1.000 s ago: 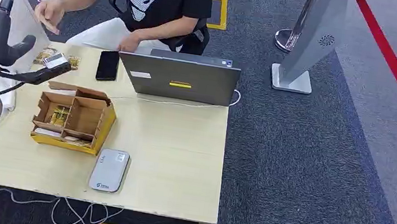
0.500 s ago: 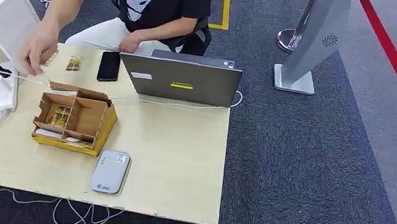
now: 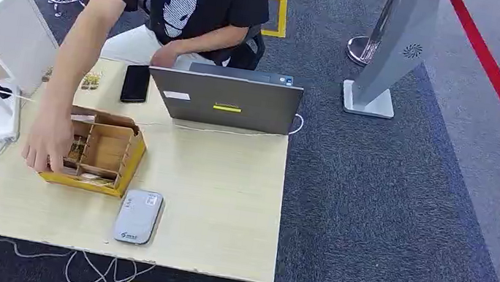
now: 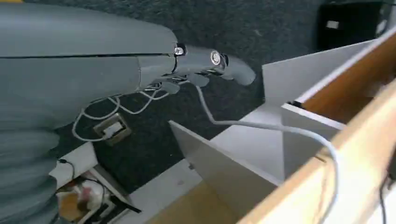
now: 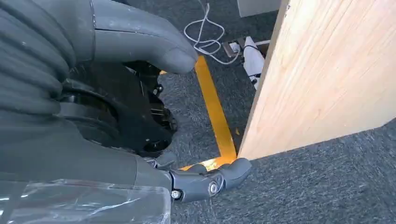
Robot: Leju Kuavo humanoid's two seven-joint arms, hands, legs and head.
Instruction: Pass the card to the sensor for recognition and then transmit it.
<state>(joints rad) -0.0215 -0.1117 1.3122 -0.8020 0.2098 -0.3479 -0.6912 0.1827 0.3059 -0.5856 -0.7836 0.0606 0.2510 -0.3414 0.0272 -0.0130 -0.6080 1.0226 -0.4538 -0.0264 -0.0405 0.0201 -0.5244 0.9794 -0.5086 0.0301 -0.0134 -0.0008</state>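
A light wooden desk point(image 3: 223, 204) is seen from above, with a person seated behind it in a black printed shirt. The person's hand point(image 3: 46, 149) is lowered onto the near left part of an open cardboard box point(image 3: 108, 154) split into compartments; cards point(image 3: 76, 148) are seen inside one compartment, just beside that hand, and two more cards point(image 3: 91, 79) lie flat on the desk behind the box. A grey card reader point(image 3: 137, 216) lies near the front edge, just in front of the box. A black phone point(image 3: 135, 83) is placed beside a grey laptop point(image 3: 223, 99) at the back. A white power strip point(image 3: 0, 113) with a plug sits at the left. The left robot hand point(image 4: 205, 65) is seen below desk level over dark carpet, with fingers extended and nothing held. The right robot hand point(image 5: 154, 93) hangs beside the desk's edge above a yellow floor line point(image 5: 215, 112), with fingers apart and nothing grasped.
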